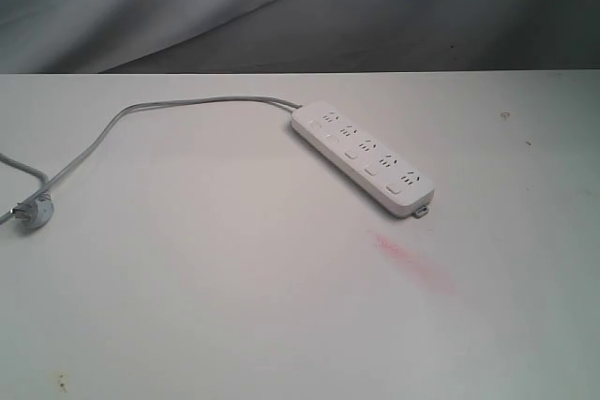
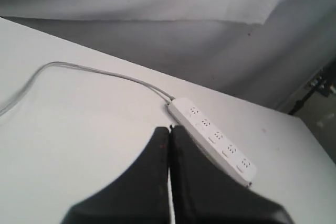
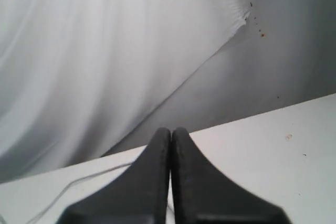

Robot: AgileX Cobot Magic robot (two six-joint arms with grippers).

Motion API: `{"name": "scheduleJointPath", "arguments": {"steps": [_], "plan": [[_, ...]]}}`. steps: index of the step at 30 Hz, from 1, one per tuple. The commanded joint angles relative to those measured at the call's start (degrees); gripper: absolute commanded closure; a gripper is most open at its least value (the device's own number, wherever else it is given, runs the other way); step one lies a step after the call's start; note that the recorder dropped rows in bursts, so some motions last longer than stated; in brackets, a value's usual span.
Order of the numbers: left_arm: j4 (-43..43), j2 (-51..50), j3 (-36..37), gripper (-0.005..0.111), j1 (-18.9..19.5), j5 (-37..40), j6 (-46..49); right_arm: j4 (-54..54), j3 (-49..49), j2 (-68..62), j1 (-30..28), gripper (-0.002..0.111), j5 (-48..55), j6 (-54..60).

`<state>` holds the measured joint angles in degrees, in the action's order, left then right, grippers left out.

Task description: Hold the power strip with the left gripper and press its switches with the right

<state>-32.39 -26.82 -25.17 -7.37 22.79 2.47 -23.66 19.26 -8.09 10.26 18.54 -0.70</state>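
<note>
Now | power strip (image 1: 361,156) flat on desk (image 1: 234,325), lying diagonal, nothing touching it | grey cord (image 1: 141,111) runs off to plug (image 1: 33,213) | left tool (image 2: 169,129) fingers pressed together, empty, clear of strip | right tool (image 3: 171,131) same: tips together, empty | pink smear (image 1: 412,261) nr strip's tab end

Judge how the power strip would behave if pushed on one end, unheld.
Flat and long, the strip probably won't tip or roll. On the smooth table it may slide or pivot. Its loose cord looks floppy, likely trailing without resisting.
</note>
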Motion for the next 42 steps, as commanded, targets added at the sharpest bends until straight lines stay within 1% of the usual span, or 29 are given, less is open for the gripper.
{"name": "scheduleJointPath", "arguments": {"steps": [1, 3, 6, 10, 16, 19, 21, 25, 31, 36, 42], "plan": [[-6.9, -11.1, -8.7, 0.107, 0.1, 4.7, 11.6, -0.5, 5.4, -10.2, 2.3, 0.108, 2.4, 5.5], [-10.8, -19.9, -14.5, 0.107, 0.1, 7.9, 18.4, -1.9, 8.7, -18.2, 3.9, 0.108, 2.4, 9.4], [-14.0, -28.2, -19.6, 0.107, 0.1, 10.9, 24.7, -2.3, 12.1, -27.0, 5.3, 0.108, 2.4, 12.5], [-15.1, -39.3, -25.8, 0.107, -0.2, 12.9, 32.5, -2.5, 16.8, -37.7, 6.6, 0.108, 2.7, 16.5], [-15.1, -54.7, -35.9, 0.107, -0.2, 16.2, 37.0, -2.5, 24.5, -54.7, 9.1, 0.108, 3.5, 18.5], [-14.7, -61.3, -41.3, 0.107, -1.8, 17.6, 39.0, -2.3, 28.2, -62.1, 10.5, 0.108, 3.5, 18.8], [-14.7, -65.3, -44.7, 0.107, -3.6, 17.8, 40.9, -1.9, 30.5, -67.0, 11.7, 0.108, 3.5, 18.8], [-14.7, -74.8, -52.7, 0.107, -7.4, 17.8, 41.6, -1.9, 34.3, -75.2, 12.6, 0.108, 3.5, 18.9], [-15.1, -88.3, -66.0, 0.107, -10.1, 21.4, 41.2, -2.1, 37.5, -83.6, 12.6, 0.108, 3.5, 18.9], [-15.2, -97.2, -75.9, 0.107, -11.3, 22.5, 38.5, -2.1, 40.8, -89.9, 12.6, 0.108, 3.2, 18.9], [-16.1, -105.7, -86.8, 0.107, -11.5, 24.6, 37.6, -1.8, 43.9, -95.1, 12.6, 0.108, 2.9, 18.9]]}}
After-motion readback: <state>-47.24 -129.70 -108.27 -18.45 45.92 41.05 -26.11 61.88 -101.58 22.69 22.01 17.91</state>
